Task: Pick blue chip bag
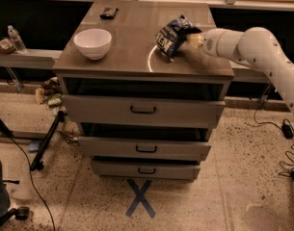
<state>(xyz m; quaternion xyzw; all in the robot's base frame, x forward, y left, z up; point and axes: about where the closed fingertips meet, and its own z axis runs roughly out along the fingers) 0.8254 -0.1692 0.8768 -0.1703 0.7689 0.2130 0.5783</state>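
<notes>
Clamping the right edge of the small dark navy-blue glossy foil chip bag [171, 36], the jaws of the gripper [193, 39] are closed on it over the right part of the grey-brown counter [132, 52]. The bag hangs tilted, and its lower corner is either just above the top or brushing it; I cannot tell which. A round white bowl [92, 42] sits well apart to the left. Slick foil pinched at one edge may slip free during a lift, or a dragging corner could twist the bag loose.
</notes>
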